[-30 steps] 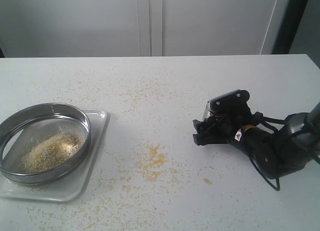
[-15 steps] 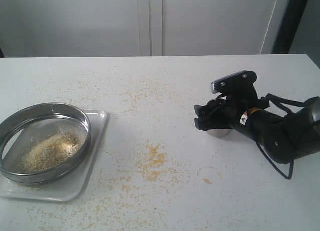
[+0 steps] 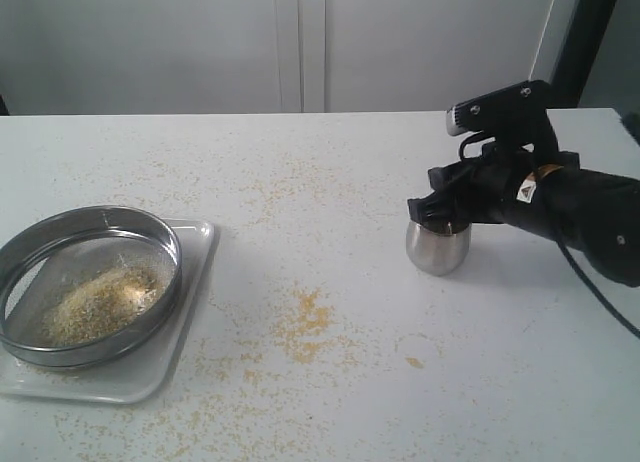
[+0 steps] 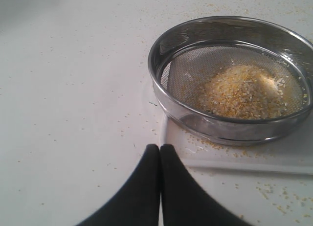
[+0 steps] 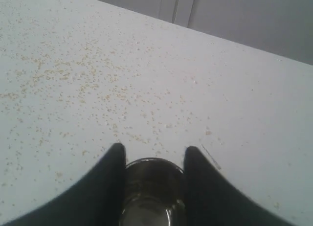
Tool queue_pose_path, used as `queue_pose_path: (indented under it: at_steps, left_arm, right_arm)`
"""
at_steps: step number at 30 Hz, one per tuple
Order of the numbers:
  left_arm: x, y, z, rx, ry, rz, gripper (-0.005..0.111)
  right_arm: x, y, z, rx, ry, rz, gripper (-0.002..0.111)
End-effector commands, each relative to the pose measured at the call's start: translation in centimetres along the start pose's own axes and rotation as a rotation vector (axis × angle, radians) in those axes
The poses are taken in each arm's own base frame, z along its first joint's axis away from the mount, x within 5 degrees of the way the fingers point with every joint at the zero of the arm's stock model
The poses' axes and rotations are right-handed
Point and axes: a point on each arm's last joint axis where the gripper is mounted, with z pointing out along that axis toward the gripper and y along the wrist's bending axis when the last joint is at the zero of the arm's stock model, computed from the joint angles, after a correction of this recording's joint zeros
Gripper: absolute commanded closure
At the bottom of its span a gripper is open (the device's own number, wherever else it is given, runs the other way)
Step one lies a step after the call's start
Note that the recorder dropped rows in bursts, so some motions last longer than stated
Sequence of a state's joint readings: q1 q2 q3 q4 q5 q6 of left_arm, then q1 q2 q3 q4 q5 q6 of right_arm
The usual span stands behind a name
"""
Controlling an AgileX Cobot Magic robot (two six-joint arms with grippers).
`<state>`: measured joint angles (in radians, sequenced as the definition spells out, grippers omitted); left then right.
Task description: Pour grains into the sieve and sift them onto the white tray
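Note:
The sieve (image 3: 168, 244) sits on the white tray (image 3: 188, 317) at the left, with a heap of grains (image 3: 100, 297) on its mesh. In the left wrist view the sieve (image 4: 161, 89), the grains (image 4: 244, 91) and the tray (image 4: 234, 156) lie just beyond my left gripper (image 4: 160, 146), which is shut and empty near the tray's edge. A small steel cup (image 3: 437, 250) stands upright on the table at the right. My right gripper (image 3: 440, 214) has let go of it and is rising above it. In the right wrist view the cup (image 5: 151, 187) sits beyond the fingers of that gripper (image 5: 154, 148).
Spilled grains (image 3: 305, 322) form a patch in the middle of the table, with thinner scatter around it and along the front edge. The right arm (image 3: 580, 207) stretches in from the right. A pale wall stands behind the table.
The right arm has risen and swung back to the right. The steel cup, earlier mostly hidden under the gripper, now stands upright and plainly visible on the table.

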<state>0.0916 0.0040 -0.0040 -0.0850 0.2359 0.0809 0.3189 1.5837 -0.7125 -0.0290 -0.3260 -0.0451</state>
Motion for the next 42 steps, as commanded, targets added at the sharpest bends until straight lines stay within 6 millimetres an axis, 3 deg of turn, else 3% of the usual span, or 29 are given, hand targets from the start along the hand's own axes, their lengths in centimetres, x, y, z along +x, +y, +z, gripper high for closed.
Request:
queue_pose_path:
  at_steps: [1,12,21,31,38,42]
  left_arm:
    - [0.1,0.0,0.0,0.005,-0.004,-0.002,0.106]
    - [0.1,0.0,0.0,0.005,-0.004,-0.002,0.106]
    - [0.1,0.0,0.0,0.005,-0.004,-0.002,0.106]
    - [0.1,0.0,0.0,0.005,-0.004,-0.002,0.106]
    - [-0.3,0.0,0.0,0.002,-0.042,-0.024,0.106]
    - [-0.9,0.0,0.0,0.013,-0.106,-0.258,0.106]
  right_arm:
    - [-0.6,-0.2,-2.3,0.002,0.095,-0.007,0.105]
    - [-2.6,-1.0,-4.5,-0.010,0.473,-0.060,0.108]
    - [-1.9,-5.2,-5.7,0.098,0.615,0.066,0.108]
    - [-1.8,-6.2,-7.5,0.175,0.491,0.186,0.108]
    - [-2.0,-5.3,-11.8,0.193,0.291,0.162,0.108]
    - [-1.7,-5.1,-12.5,0.196,0.249,0.157,0.108]
